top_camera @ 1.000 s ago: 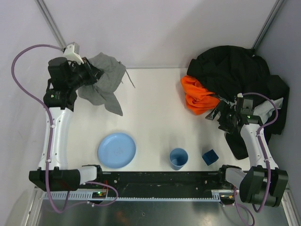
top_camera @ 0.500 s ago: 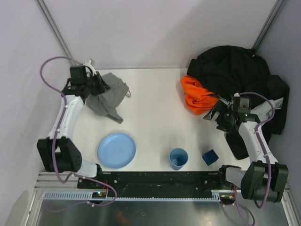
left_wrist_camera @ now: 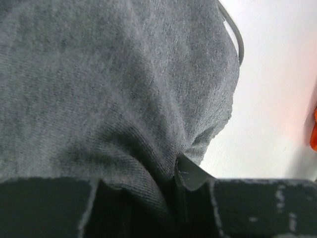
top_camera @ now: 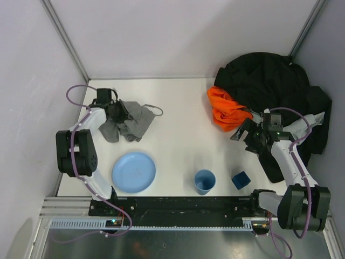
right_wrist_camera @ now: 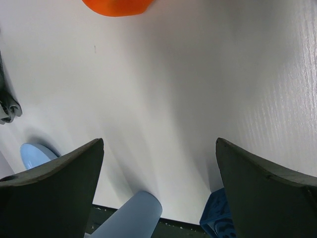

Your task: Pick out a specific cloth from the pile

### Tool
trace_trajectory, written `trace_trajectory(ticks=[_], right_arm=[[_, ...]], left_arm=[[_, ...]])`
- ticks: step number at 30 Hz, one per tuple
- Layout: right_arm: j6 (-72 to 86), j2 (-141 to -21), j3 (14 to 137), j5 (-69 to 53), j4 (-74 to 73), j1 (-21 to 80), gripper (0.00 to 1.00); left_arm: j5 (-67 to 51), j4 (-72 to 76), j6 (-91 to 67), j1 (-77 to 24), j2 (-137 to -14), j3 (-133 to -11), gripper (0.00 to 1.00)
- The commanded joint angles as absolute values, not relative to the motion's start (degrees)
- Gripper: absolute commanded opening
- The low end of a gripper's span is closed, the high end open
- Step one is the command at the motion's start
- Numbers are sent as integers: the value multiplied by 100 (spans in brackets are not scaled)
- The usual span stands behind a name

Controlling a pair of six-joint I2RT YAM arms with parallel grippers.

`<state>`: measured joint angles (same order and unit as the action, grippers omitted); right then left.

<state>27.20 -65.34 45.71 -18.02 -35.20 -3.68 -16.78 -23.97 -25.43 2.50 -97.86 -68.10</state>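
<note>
The left jaws are clamped tight on a bunched fold of the cloth (top_camera: 132,121), its grey knit filling the left wrist view. The cloth lies slumped on the surface (top_camera: 178,140) near the far left corner, well apart from the pile (top_camera: 269,81) at the far right corner, which I judge is the point: singled out, it only wants letting go. The right jaws gape fully, holding nothing, above bare surface just beside the orange cloth (top_camera: 226,113), likely parked out of the way.

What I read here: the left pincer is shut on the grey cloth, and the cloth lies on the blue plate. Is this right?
Not quite. The left pincer is shut on the grey cloth, but the cloth lies on the table, apart from the blue plate; the top view shows this.
</note>
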Motion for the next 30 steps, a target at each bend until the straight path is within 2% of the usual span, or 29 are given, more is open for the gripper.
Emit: trace_trajectory(ticks=[1,6,8,9,12,21,30], right_arm=[[2793,-6409,4501,-1708,-3403,-314,99],[2807,-6357,4452,-1684,-3410,-276,99],[2818,-6342,4448,-1676,-3414,-251,99],[2828,-6331,4448,-1673,-3417,-240,99],[2849,-6303,4439,-1670,-3435,-191,99],[2926,-6238,4312,-1593,-3388,-32,99],[3036,-6220,4103,-1508,-3286,242,99]], left_arm=[[-1682,-2234,-2791,289,-9731,-6651,25],[-1644,-2252,-2759,290,-9198,-6395,78],[-1626,-2323,-2788,288,-8904,-6266,93],[-1626,-2370,-2809,289,-8763,-6196,96],[-1627,-2554,-2864,293,-8379,-5950,99],[-1339,-3112,-2755,299,-7145,-5225,100],[-941,-3812,-2075,174,-6722,-5236,99]])
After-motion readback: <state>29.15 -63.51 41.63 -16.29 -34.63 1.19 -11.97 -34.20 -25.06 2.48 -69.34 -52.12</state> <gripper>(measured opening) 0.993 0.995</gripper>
